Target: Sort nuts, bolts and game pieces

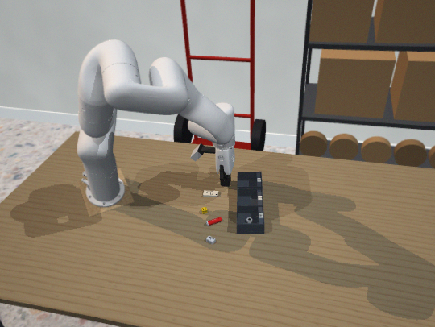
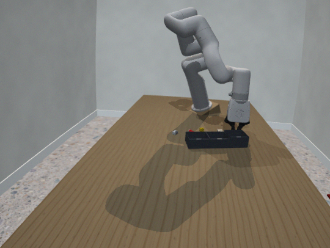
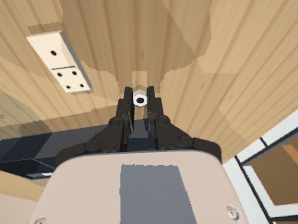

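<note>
My gripper (image 3: 140, 96) (image 1: 225, 183) (image 2: 237, 127) is down at the table beside the far end of the dark row of bins (image 1: 244, 189) (image 2: 195, 143), shut on a small silver hex nut (image 3: 140, 100). Another silver nut (image 1: 248, 220) lies in the near compartment of the bins. A white domino (image 1: 211, 193) (image 3: 59, 62), a yellow die (image 1: 205, 210) (image 2: 201, 129), a red cylinder (image 1: 213, 221) (image 2: 190, 131) and a small grey metal piece (image 1: 210, 240) (image 2: 175, 132) lie on the table left of the bins. The bin letters cannot be read.
The arm's base (image 1: 102, 193) stands at the table's left. A red hand truck (image 1: 219, 72) and shelves with cardboard boxes (image 1: 354, 80) stand behind the table.
</note>
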You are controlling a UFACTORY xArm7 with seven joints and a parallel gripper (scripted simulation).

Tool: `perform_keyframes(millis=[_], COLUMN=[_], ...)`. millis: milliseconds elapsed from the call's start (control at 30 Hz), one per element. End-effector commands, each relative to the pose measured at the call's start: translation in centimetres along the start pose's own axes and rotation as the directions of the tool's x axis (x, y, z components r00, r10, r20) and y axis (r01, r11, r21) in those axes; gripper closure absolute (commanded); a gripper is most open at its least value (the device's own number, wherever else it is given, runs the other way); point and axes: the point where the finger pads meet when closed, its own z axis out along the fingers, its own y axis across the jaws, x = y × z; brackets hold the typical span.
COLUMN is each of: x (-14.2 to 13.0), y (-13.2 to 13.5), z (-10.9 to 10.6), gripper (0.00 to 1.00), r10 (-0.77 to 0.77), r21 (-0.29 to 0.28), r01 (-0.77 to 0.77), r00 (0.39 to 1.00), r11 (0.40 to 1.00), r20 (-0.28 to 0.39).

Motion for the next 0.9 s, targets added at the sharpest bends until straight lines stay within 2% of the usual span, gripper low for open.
perform_keyframes(millis=[0, 600, 867], x=[-0.1, -0.1, -0.1], y=[0.1, 0.1, 0.1], z=[-0.8, -6.1, -6.1], gripper=[1.00, 1.00, 1.00], r10=[0.000, 0.000, 0.000], r21=[-0.002, -0.002, -0.002], r01=[0.000, 0.000, 0.000], r00=[1.000, 1.000, 1.000], r11=[1.000, 1.000, 1.000], r20=[0.003, 0.003, 0.003])
